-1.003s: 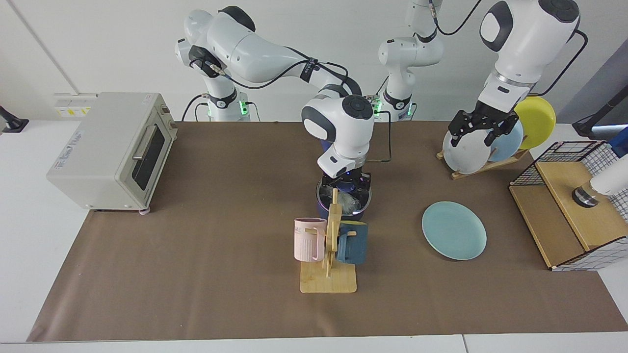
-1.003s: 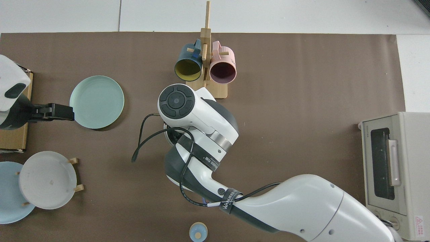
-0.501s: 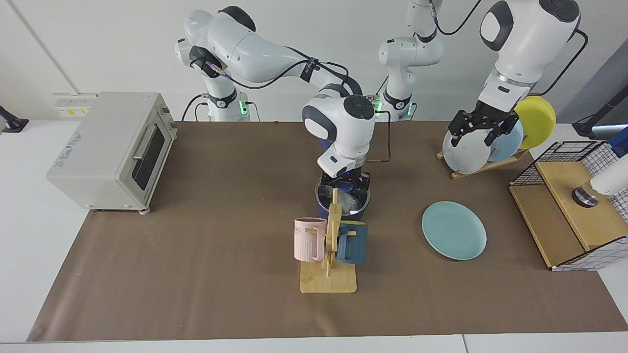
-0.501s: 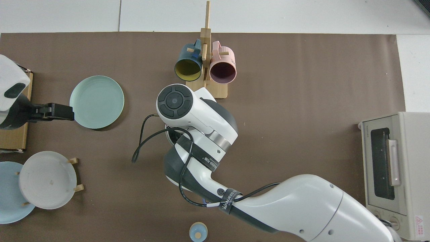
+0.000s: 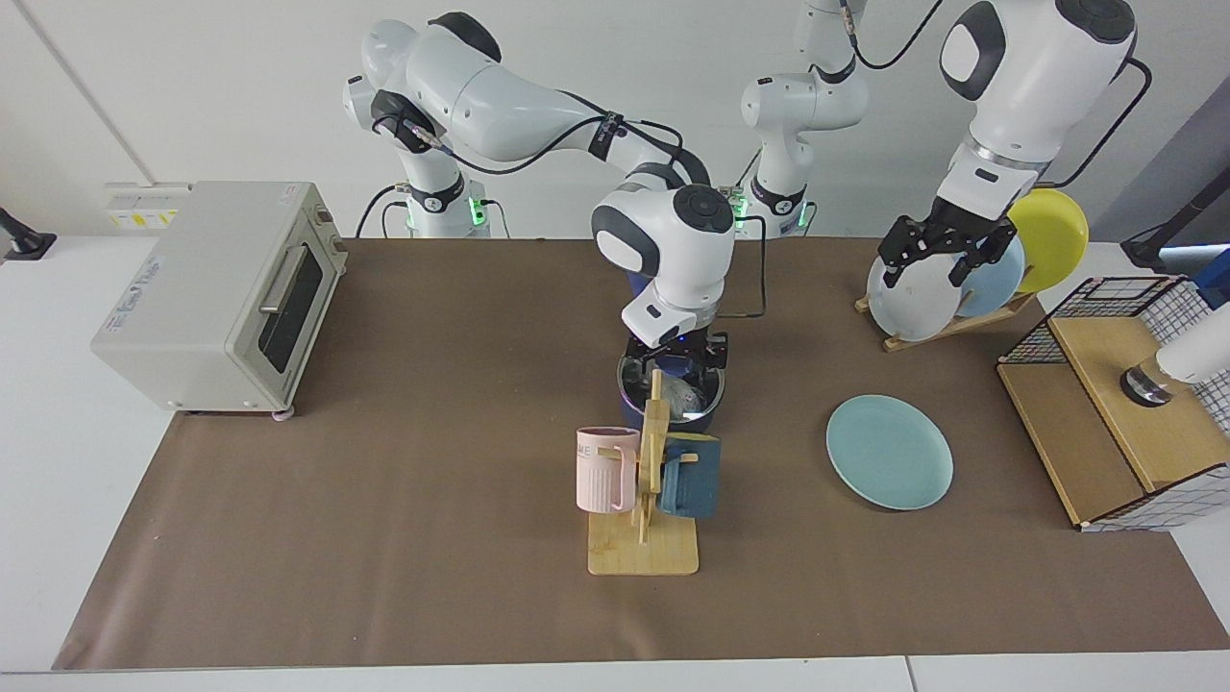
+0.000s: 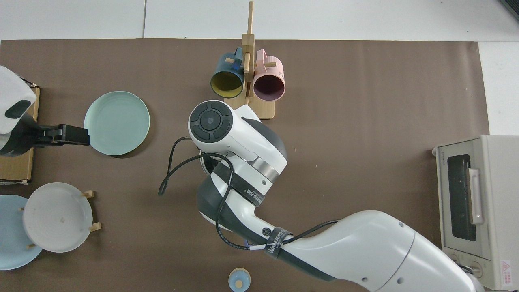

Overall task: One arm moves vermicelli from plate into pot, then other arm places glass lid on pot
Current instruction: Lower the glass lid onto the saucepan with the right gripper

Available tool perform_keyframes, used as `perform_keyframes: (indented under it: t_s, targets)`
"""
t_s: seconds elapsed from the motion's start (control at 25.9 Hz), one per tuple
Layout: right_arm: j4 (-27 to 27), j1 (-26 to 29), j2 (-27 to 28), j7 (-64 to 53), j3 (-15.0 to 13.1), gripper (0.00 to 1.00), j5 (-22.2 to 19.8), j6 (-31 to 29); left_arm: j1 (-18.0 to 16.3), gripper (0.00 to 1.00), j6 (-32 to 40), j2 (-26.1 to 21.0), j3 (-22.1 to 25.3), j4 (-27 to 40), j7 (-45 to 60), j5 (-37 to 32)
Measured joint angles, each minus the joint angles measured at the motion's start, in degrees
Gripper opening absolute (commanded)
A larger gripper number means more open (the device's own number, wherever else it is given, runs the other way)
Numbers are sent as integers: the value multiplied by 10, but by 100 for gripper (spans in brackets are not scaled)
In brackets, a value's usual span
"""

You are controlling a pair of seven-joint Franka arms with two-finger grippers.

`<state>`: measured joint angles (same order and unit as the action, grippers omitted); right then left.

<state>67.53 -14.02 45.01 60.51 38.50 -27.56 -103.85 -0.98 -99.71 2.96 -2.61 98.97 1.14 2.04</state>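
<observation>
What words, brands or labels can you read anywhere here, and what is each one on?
"WANJEED": on the black strap around the white right arm.
"ME": on the ribbed pink mug; no other letters can be made out.
Brand mark on the cream toaster oven: too small to read.
Toaster oven's side label and red warning sticker: blurred, unreadable.

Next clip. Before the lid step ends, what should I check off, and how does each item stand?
1. Vermicelli inside the pot: ok.
2. Plate bare: ok.
3. Right pincer clear of the pot: not ok, it hangs at the rim.
4. Left pincer free: ok, open and empty, waiting by the plate rack.
5. Glass lid reachable: cannot tell, only a blue knob-like piece shows at the top view's edge.
</observation>
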Motion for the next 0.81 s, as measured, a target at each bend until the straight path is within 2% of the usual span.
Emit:
perform_keyframes:
  t_s: [0.19,0.31,0.69,0.81]
  targets:
    - [-5,5,-1,0,16,100,0,13,0,100,0,0,0,0,0,0]
    - [-13,20,-7,0,41,100,-5,23,0,100,0,0,0,-1,0,0]
    - [-14,130,-51,-29,134,100,-6,55,0,100,0,0,0,-3,0,0]
    - [-12,162,-54,-48,149,100,-6,66,0,100,0,0,0,-3,0,0]
